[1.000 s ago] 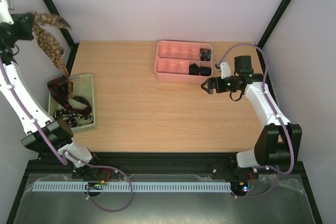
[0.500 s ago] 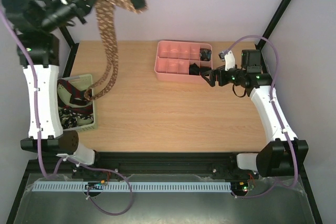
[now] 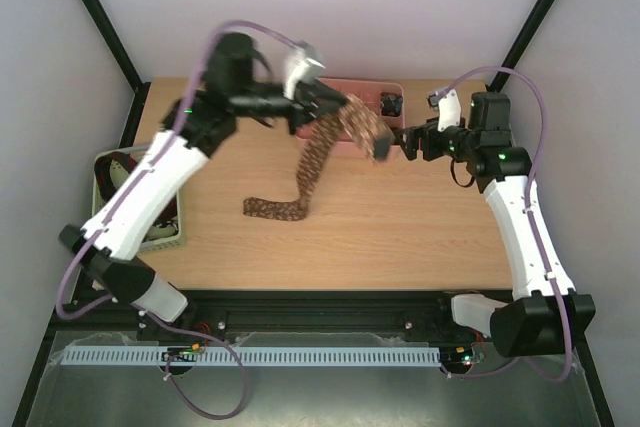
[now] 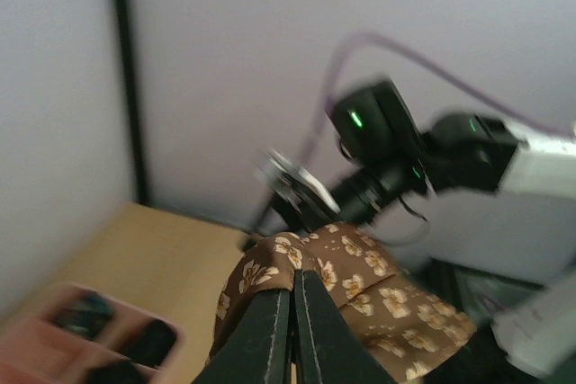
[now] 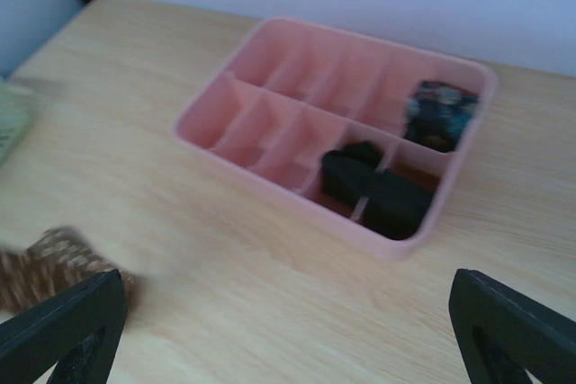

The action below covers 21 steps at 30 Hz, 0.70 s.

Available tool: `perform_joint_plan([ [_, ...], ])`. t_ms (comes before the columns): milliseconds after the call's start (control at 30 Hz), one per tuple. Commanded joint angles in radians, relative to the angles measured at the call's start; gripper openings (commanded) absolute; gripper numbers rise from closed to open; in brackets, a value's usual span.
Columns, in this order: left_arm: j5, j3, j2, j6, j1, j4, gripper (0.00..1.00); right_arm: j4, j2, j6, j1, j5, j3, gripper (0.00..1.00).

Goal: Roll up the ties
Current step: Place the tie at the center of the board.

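Top external view: a long brown floral-print fabric tie (image 3: 314, 159) is hanging from the left gripper (image 3: 335, 104) above the wooden table (image 3: 420, 237), near its far edge.
The left jaws are pinching shut on the tie's folded upper part, while its lower end is trailing on the table toward the middle. The right gripper (image 3: 402, 139) is waiting spread wide and empty just beside the fold, in front of the pink plastic compartmented tray (image 3: 345, 83). The swinging cloth is risking a snag on those open fingers, or a slip from so thin a pinch.
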Motion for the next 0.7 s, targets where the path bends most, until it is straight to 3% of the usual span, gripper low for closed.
perform_joint_plan([
  [0, -0.098, 0.011, 0.146, 0.128, -0.144, -0.047, 0.17, -0.028, -0.044, 0.022, -0.018, 0.261, -0.011, 0.99],
  [100, -0.160, 0.147, 0.302, 0.228, -0.217, -0.139, 0.44, -0.037, -0.061, 0.021, -0.048, 0.369, -0.035, 0.99],
  [167, -0.293, 0.239, 0.378, 0.325, -0.265, -0.275, 0.66, -0.041, -0.070, 0.011, -0.054, 0.402, -0.046, 0.99],
  [233, -0.376, 0.304, 0.426, 0.364, -0.264, -0.369, 0.78, -0.068, -0.075, -0.016, -0.055, 0.383, -0.046, 0.99],
  [300, -0.361, 0.306, 0.428, 0.385, -0.209, -0.445, 0.85, -0.104, -0.079, -0.058, -0.055, 0.329, -0.049, 0.99],
  [367, -0.341, 0.233, 0.392, 0.419, -0.135, -0.496, 0.86, -0.169, -0.072, -0.125, -0.055, 0.246, -0.058, 0.99],
  [567, -0.378, -0.212, 0.197, 0.540, 0.109, -0.528, 0.85, -0.433, 0.028, -0.345, -0.056, 0.096, -0.099, 0.99],
  [667, -0.419, -0.372, 0.134, 0.551, 0.189, -0.486, 0.79, -0.490, 0.110, -0.396, -0.049, 0.058, -0.138, 0.85],
])
